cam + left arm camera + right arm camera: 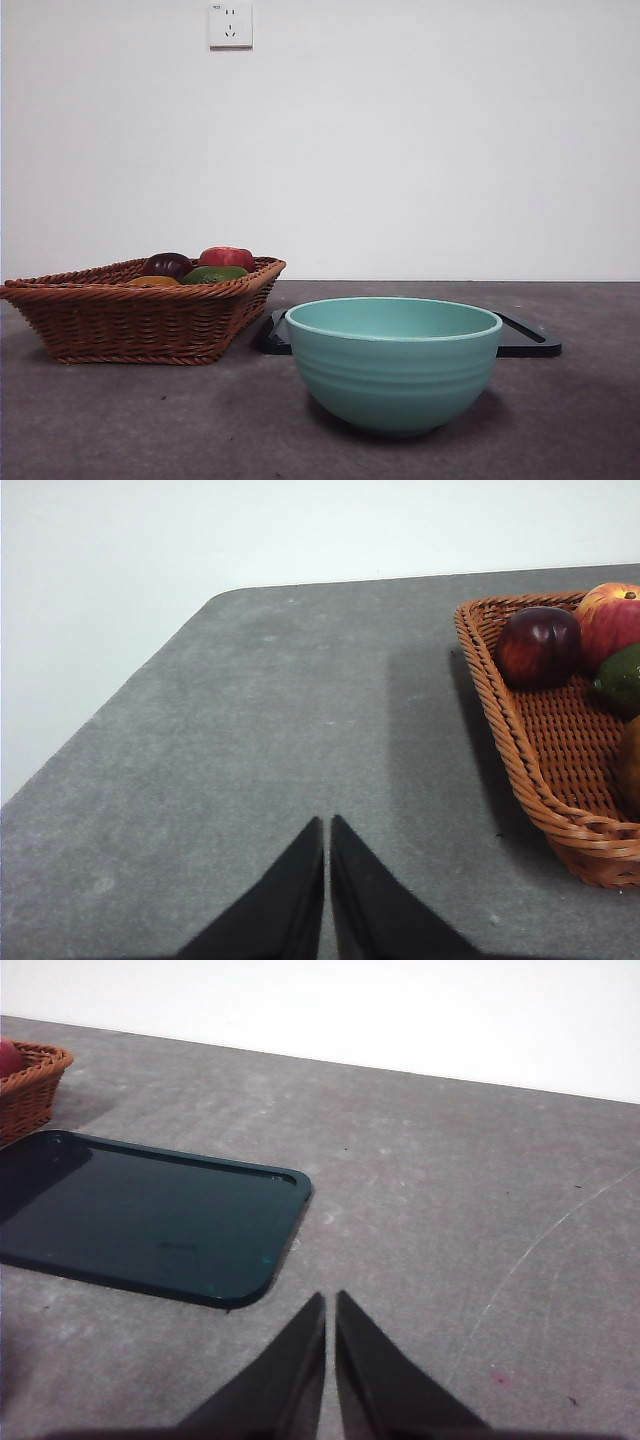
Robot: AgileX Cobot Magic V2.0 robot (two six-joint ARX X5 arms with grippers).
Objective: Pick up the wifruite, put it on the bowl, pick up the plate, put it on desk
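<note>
A teal-green bowl (pixel 394 362) with faint ridges and a pale rim stands upright near the front of a dark grey desk (pixel 120 420), close to the low front camera. Nothing shows above its rim, and its inside is hidden from this level view. Behind the bowl lies a flat, dark rectangular plate (pixel 140 1215) with rounded corners (more like a shallow tray), its ends showing on either side of the bowl in the front view. To the left of the bowl, just beside the plate's end, sits a brown wicker basket (pixel 130 318). Four fruits lie in it: a dark purple fruit (pixel 166 265), a red fruit (pixel 227 258), a green fruit (pixel 214 274), and the wifruite (pixel 152 282), a small orange-yellow fruit lying low at the front of the pile, only its top peeking over the woven rim. Neither arm appears in the front view. In the left wrist view, the left gripper (pixel 327 825) hangs over bare desk beside the basket, its two black jaws pressed together and gripping nothing. In the right wrist view, the right gripper (pixel 329 1300) hangs over bare desk near a rounded corner of the plate, its jaws likewise closed with nothing between them. A white wall with a power socket (pixel 230 24) stands behind the desk.
</note>
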